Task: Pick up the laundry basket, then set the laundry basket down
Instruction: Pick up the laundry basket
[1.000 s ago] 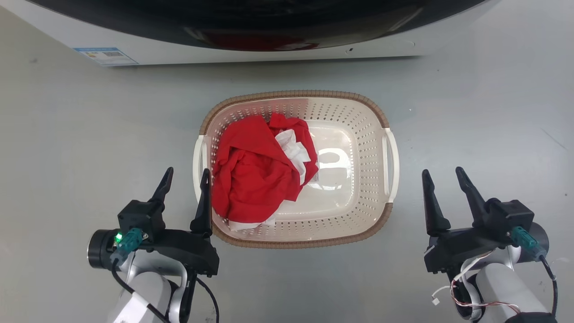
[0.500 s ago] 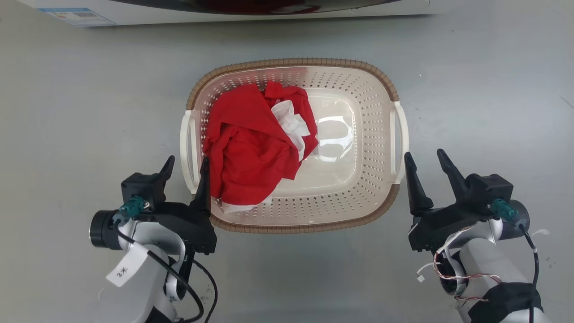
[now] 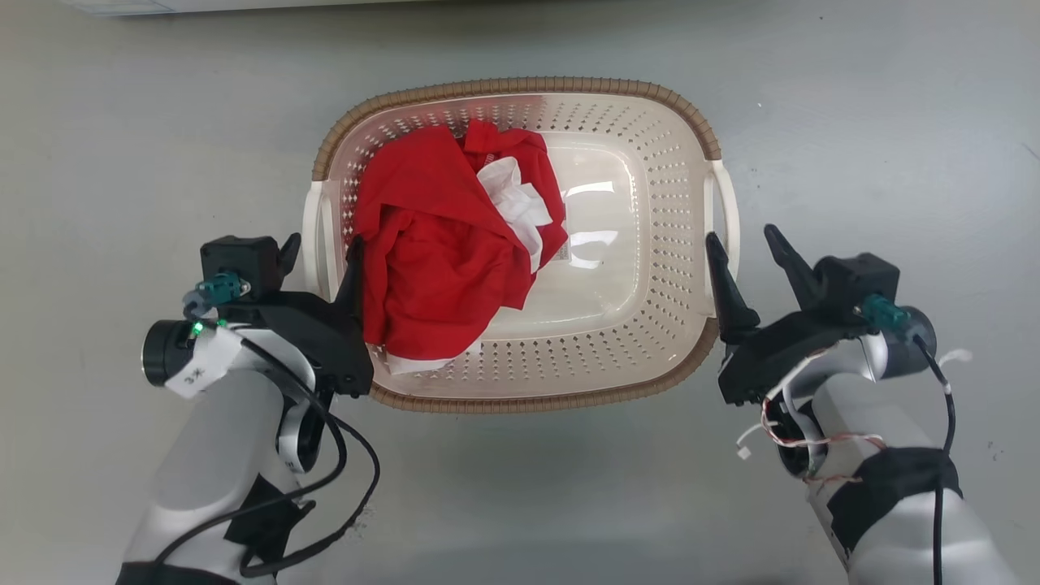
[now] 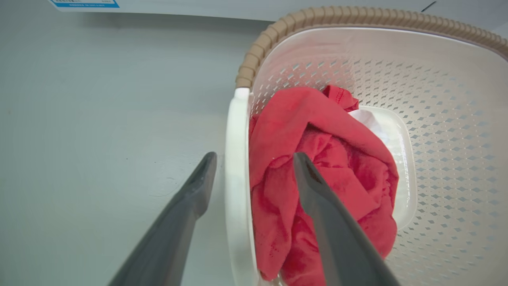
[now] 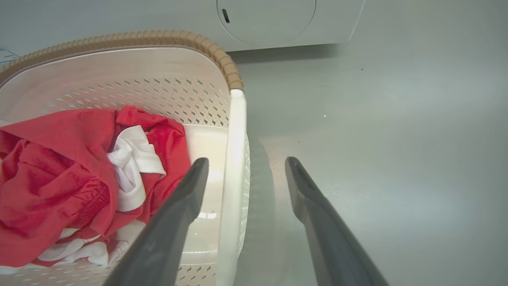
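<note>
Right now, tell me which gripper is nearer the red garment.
Left. The left gripper straddles the left handle beside the red garment; the right gripper straddles the right handle opposite.

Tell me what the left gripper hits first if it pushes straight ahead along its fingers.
Likely the red garment: the left gripper straddles the white handle of the laundry basket, and its inner finger points at the cloth heap. Depth is unclear.

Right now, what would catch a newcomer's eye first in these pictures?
The crumpled red garment piled in the left half of the cream laundry basket. Then the open left gripper and right gripper, straddling its left handle and right handle, one finger inside, one outside.
</note>
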Available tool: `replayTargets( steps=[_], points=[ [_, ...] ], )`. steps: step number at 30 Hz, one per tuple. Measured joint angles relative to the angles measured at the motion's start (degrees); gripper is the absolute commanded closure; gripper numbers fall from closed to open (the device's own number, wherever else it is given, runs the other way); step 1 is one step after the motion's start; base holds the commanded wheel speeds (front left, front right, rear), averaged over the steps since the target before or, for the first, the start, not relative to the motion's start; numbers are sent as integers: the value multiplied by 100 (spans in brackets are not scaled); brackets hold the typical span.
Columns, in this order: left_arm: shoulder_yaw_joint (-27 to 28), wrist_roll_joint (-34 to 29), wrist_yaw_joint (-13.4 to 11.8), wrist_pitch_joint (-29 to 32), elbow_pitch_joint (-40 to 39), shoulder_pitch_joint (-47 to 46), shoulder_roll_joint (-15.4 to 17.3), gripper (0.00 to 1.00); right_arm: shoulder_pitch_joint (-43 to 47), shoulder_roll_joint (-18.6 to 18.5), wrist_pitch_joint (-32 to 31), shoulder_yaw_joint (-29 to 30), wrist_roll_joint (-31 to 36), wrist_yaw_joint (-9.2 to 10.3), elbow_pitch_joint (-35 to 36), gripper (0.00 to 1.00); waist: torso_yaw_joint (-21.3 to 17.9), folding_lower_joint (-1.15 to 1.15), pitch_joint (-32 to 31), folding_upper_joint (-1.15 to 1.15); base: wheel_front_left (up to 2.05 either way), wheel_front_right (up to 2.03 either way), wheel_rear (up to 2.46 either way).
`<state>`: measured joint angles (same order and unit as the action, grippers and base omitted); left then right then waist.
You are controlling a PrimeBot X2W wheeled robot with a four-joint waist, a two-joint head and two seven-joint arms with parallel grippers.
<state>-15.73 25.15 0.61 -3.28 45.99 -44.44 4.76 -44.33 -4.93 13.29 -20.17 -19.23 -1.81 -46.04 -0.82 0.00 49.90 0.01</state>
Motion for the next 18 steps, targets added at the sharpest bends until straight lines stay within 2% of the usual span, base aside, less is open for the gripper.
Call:
replayTargets(
  steps=[10,18],
  points=[
    [8,49,199,270,656,-472,-2,0,-596,36,-219,-203,18,-118,-611,0,-18,0,82,0,0,0,0],
    [51,202,248,428,1131,-808,-29,0,-856,60,-322,-289,14,-174,-1047,0,-1,-1,139,-1,0,0,0]
  ],
)
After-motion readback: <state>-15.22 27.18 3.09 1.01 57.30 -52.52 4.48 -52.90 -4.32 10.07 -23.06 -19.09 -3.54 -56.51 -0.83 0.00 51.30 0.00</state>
